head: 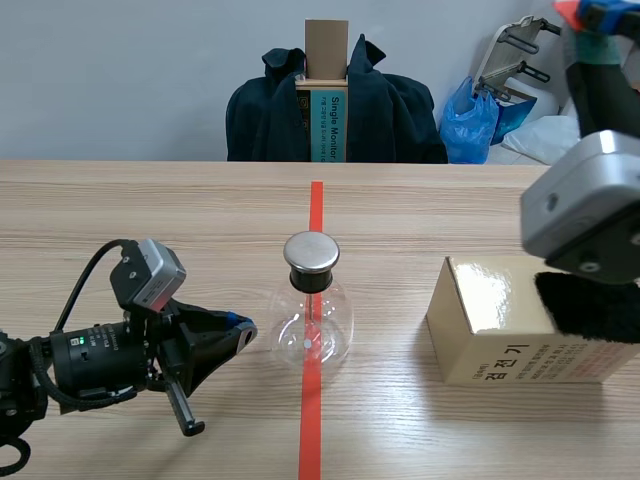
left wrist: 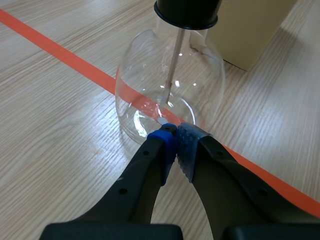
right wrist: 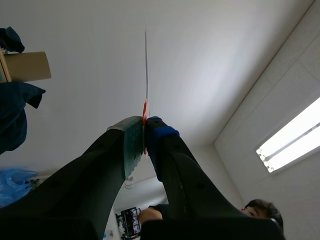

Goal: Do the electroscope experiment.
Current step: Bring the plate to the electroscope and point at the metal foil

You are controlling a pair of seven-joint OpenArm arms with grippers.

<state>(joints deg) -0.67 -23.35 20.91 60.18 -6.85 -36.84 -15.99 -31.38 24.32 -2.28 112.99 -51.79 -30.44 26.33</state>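
We find the left gripper (left wrist: 175, 136) closed, its 2 blue pads pressed together with nothing between them. Its tip sits beside the bulb of the glass flask (left wrist: 170, 85); we cannot tell whether it touches the glass or stops just short. The arm lies low over the table (head: 150, 220), pointing across toward the flask.

The flask stands upright on the orange-red tape line (head: 316, 205). It has a black neck and a round metal cap (head: 311, 252). A thin rod (left wrist: 172, 65) runs down from the neck into the bulb.

We find the right gripper (right wrist: 145, 137) closed on a thin pale strip (right wrist: 146, 70). The strip is clamped between the 2 pads at a red mark and sticks out past the fingertips. This arm is raised high above the table's right side, its gripper pointing slightly up toward the far wall.

Beside the flask, well apart from it, stands 1 gold box (head: 490, 320). A black fuzzy cloth (head: 585, 305) rests at the right end of its top.

Beyond the table's far edge we note a chair draped with a dark jacket (head: 270, 115), a cardboard box (head: 326, 48) above it, and a blue bag (head: 468, 125).
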